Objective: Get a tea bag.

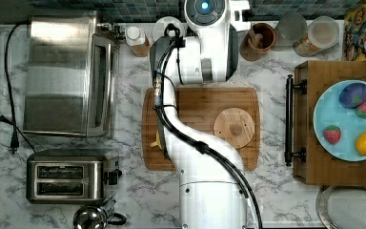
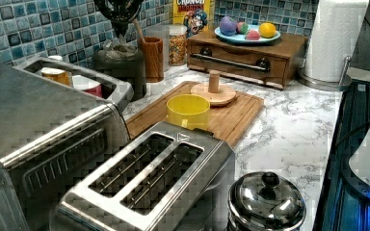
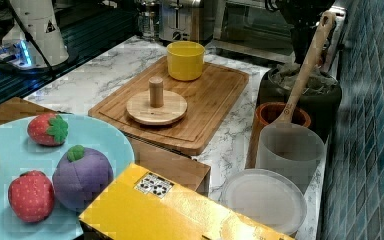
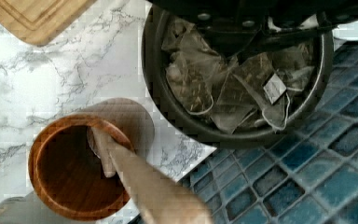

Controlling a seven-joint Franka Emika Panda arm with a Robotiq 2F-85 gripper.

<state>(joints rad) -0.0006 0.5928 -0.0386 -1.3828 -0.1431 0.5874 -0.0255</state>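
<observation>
Several grey mesh tea bags with strings and paper tags fill a black round jar that stands by the blue tiled wall. My gripper is right over the jar's mouth, and its fingers slant inward and meet at the tips against the pile. I cannot tell whether a bag is pinched between them. In the left view the gripper hangs just above the jar. In the right view the gripper reaches down to the heaped tea bags.
A wooden utensil pot with a long spoon stands close beside the jar. A cutting board carries a yellow cup and a wooden lid. A toaster oven and a toaster are on the top view's left.
</observation>
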